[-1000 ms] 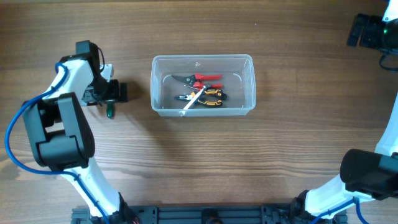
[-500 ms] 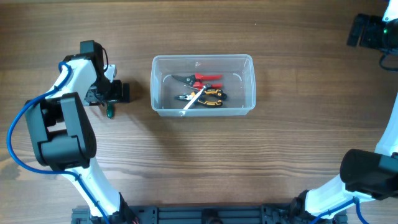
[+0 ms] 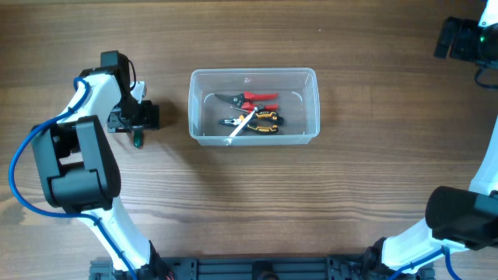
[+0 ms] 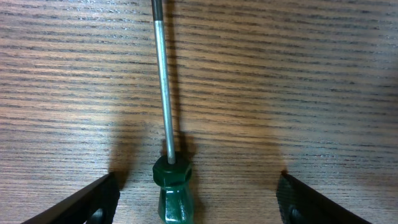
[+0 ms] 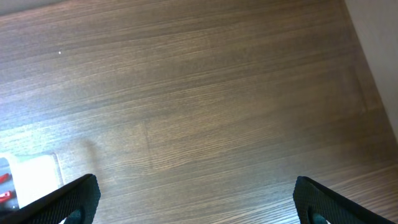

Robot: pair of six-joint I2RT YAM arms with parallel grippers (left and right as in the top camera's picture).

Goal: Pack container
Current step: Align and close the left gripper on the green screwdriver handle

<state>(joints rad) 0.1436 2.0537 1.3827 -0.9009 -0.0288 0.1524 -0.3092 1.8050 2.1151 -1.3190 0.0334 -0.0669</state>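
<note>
The clear plastic container [image 3: 254, 74] stands at the table's middle and holds red-handled pliers [image 3: 253, 98], yellow-and-black pliers [image 3: 260, 122] and a pale slim tool. A corner of the container shows in the right wrist view [image 5: 34, 177]. A green-handled screwdriver [image 3: 138, 141] lies on the table left of the container. In the left wrist view its handle [image 4: 175, 190] and steel shaft lie between my fingers. My left gripper [image 4: 198, 186] is open and straddles the handle without touching it; it also shows in the overhead view [image 3: 138, 117]. My right gripper [image 5: 196, 199] is open and empty, at the far right [image 3: 459, 39].
Bare wood-grain table lies around the container. The table's right edge shows in the right wrist view [image 5: 373, 62]. The left arm's body stands at the front left [image 3: 74, 167].
The left gripper shifted slightly to the right above the screwdriver, then settled. The screwdriver, container and right arm have not moved.
</note>
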